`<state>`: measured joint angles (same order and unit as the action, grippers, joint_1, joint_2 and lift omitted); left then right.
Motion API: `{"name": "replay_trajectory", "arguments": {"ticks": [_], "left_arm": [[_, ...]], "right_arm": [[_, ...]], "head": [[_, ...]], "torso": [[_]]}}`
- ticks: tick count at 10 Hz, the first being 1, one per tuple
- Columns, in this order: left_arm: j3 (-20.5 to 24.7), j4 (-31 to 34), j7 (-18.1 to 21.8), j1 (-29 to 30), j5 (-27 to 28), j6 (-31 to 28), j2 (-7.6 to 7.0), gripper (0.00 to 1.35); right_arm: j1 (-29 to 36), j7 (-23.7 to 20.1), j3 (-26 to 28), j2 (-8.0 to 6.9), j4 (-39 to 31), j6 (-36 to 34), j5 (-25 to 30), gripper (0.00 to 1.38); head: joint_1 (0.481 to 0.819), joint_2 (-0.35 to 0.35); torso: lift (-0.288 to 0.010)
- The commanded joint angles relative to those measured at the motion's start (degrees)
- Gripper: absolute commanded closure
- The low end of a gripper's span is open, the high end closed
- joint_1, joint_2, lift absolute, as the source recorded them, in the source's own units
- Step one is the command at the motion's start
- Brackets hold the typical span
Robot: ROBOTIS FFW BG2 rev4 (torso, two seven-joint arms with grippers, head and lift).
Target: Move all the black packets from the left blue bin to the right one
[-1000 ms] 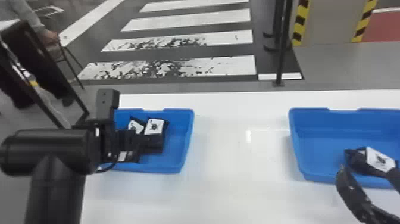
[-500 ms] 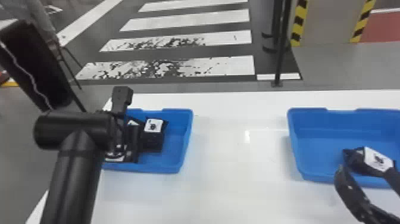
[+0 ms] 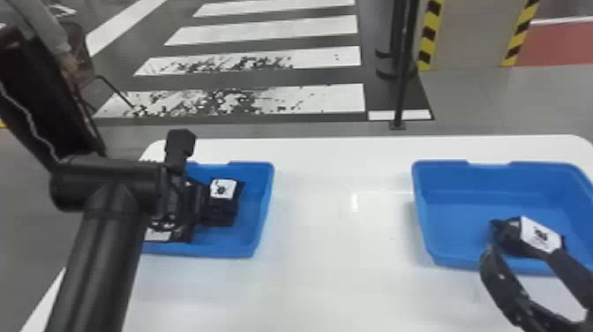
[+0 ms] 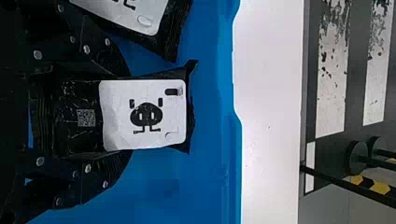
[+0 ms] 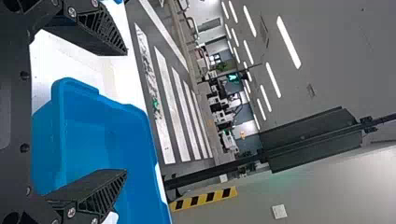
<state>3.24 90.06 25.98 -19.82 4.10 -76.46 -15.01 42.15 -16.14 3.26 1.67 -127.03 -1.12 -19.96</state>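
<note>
Left wrist view. Item: one black packet (image 4: 144,114), white label up, lying in the left blue bin (image 4: 173,191). Left tool (image 4: 131,114): closing on the packet, one finger along each long edge of its plain black half; the labelled end sticks out free. Whether it is clear of the bin's floor cannot be told. Neighbour: a second packet (image 4: 170,35), just beside it in the left blue bin, to its left.

Handling, by judgement: light, soft, crinkly film, likely slippery; a loose fill may sag toward the free end. Best hold: across the full body, between the crimped ends, firm but short of crushing. A grip nearer the middle would limit drooping. Unlikely to break; a seam could catch on the neighbour when raised.

Head view. The first packet's label lies toward the far wall of the left blue bin; a third packet's label (image 3: 158,235) lies by its near wall. Well to the right of the left blue bin, on the same white surface (image 3: 331,265): the right blue bin (image 3: 463,209), holding one packet (image 3: 540,236). Right tool (image 3: 521,254): idle, over the near side.

Right wrist view. Right tool: empty, fingers (image 5: 105,35) spread wide, likewise well right of the left blue bin.
</note>
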Motion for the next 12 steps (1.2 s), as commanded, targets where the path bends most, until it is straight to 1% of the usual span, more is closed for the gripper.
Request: {"name": "replay_trajectory", "arguments": {"ticks": [1,2,4,5,6,7,8,9,10,11,12], "left_arm": [[0.19,0.15,1.27,0.13,0.02,0.39,-0.19,1.2],[0.19,2.26,2.67,0.83,-0.1,0.53,-0.54,1.2],[1.1,12.95,3.99,4.49,0.02,-3.27,-1.51,1.2],[2.25,18.57,4.96,7.02,-0.56,-3.55,-1.77,1.2],[3.05,25.18,5.14,9.97,-1.81,-3.83,-1.95,1.2],[3.27,30.95,5.22,12.93,-4.55,-3.69,-2.04,1.2],[3.27,35.87,5.31,15.88,-7.98,-2.0,-1.95,1.2],[2.59,38.96,5.49,18.27,-11.64,0.39,-1.6,1.2],[0.99,40.65,5.66,19.54,-14.04,1.65,-1.42,1.2],[-1.41,40.79,5.66,20.24,-17.01,3.62,-1.25,1.2],[-3.81,40.93,5.66,20.52,-19.18,5.03,-1.33,1.2]], "right_arm": [[0.17,0.05,0.05,0.0,-0.02,0.0,-0.15,0.14],[0.03,-0.03,0.05,0.0,-0.02,0.0,-0.15,0.14],[0.17,-0.03,0.05,-0.09,-0.02,0.0,-0.15,0.14],[0.03,-0.03,0.05,0.0,-0.3,-0.14,-0.26,0.14],[0.03,-0.39,0.05,0.0,-1.0,-0.56,-0.38,0.14],[-0.11,-1.0,-0.18,0.0,-1.99,-0.99,-0.83,0.14],[-0.39,-1.53,-0.98,0.18,-2.97,-1.13,-2.09,0.14],[-0.81,-2.06,-2.0,0.44,-3.81,-1.13,-3.57,0.14],[-1.38,-2.76,-2.92,0.7,-4.38,-1.97,-4.95,0.14],[-2.08,-4.25,-3.38,0.88,-4.94,-2.81,-6.32,0.14],[-2.64,-4.78,-4.52,1.23,-6.21,-3.38,-7.92,0.14]], "head": [[0.695,0.167],[0.695,0.164],[0.695,0.158],[0.695,0.156],[0.695,0.154],[0.695,0.152],[0.695,0.14],[0.695,0.118],[0.695,0.091],[0.695,0.075],[0.695,0.045]], "torso": [[-0.185],[-0.185],[-0.185],[-0.185],[-0.185],[-0.185],[-0.185],[-0.185],[-0.185],[-0.185],[-0.185]]}}
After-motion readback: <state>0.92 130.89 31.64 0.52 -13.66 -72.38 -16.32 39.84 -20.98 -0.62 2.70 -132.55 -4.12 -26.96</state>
